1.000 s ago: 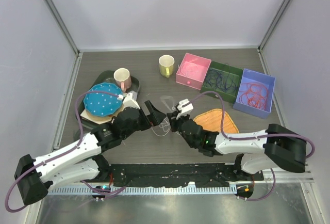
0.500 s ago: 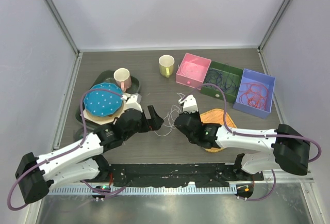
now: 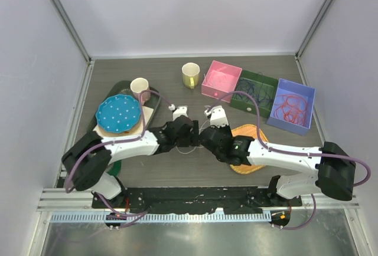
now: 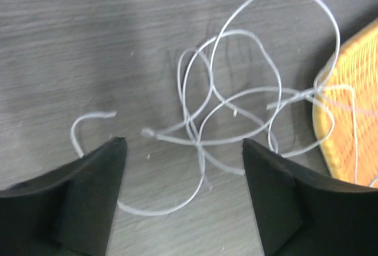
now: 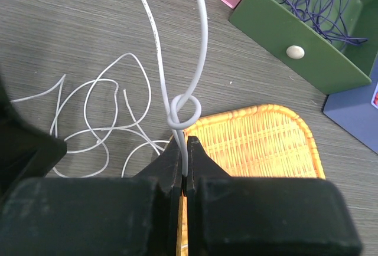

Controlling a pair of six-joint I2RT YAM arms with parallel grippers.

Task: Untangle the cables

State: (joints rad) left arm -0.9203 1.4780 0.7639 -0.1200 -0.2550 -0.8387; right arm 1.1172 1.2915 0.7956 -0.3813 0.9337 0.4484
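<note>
Only my right wrist view shows my right jaws clamped below a knot in the white cable (image 5: 205, 38), its strands running up away from them, while my left jaws gape over white loops on the table (image 4: 71, 43).

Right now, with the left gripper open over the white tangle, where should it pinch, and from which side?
Probably the white cable where several loops cross, at a slant from above: that bunch lies flat on the table, centred between the open fingers of the left gripper and apart from the orange mat.
</note>
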